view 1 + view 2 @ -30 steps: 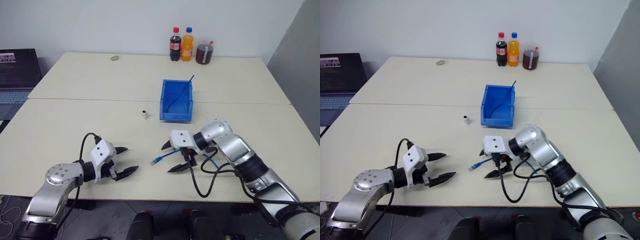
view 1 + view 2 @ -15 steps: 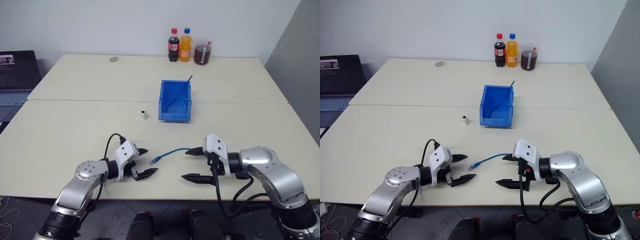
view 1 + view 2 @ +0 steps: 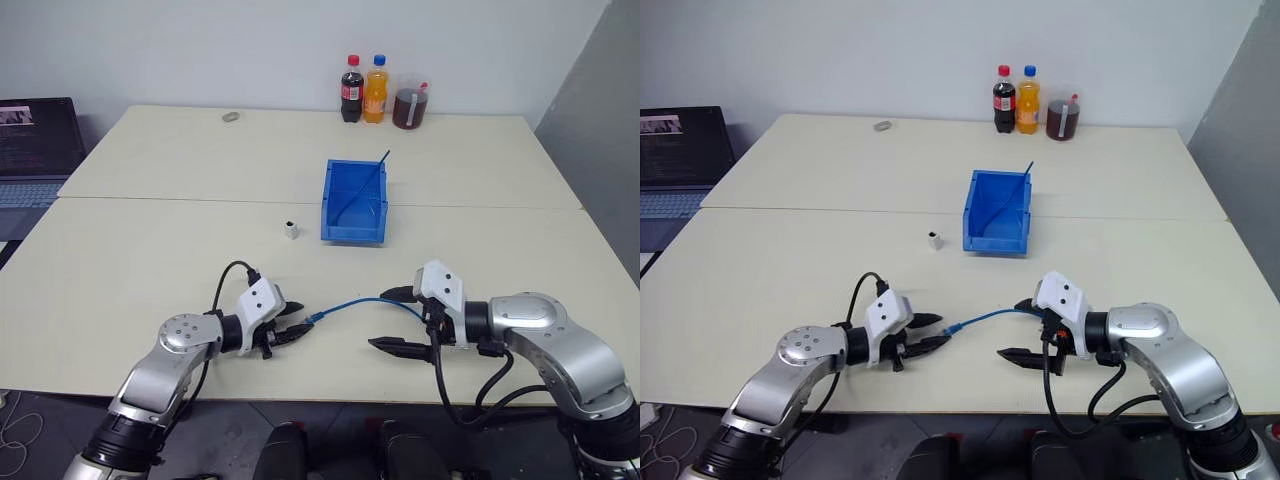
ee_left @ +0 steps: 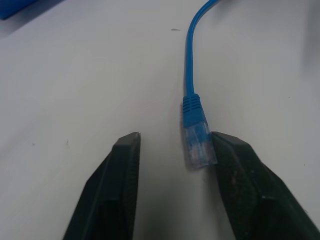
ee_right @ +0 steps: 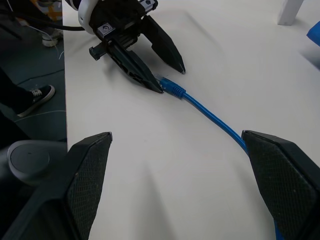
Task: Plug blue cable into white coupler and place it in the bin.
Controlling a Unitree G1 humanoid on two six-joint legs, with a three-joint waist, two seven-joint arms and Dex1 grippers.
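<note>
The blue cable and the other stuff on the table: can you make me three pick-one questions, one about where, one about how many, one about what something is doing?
1. Where is the white coupler?
A. inside the bin
B. on the table beside the bin
C. in a gripper

2. How many bottles stand at the table's far edge?
A. two
B. four
C. none

3. What about the blue cable's plug?
A. between the left gripper's fingers
B. in the coupler
C. hanging off the table

Answers: 1 B, it stands left of the bin. 2 A, a cola bottle and an orange bottle. 3 A, the left gripper straddles it; it touches one finger.
</note>
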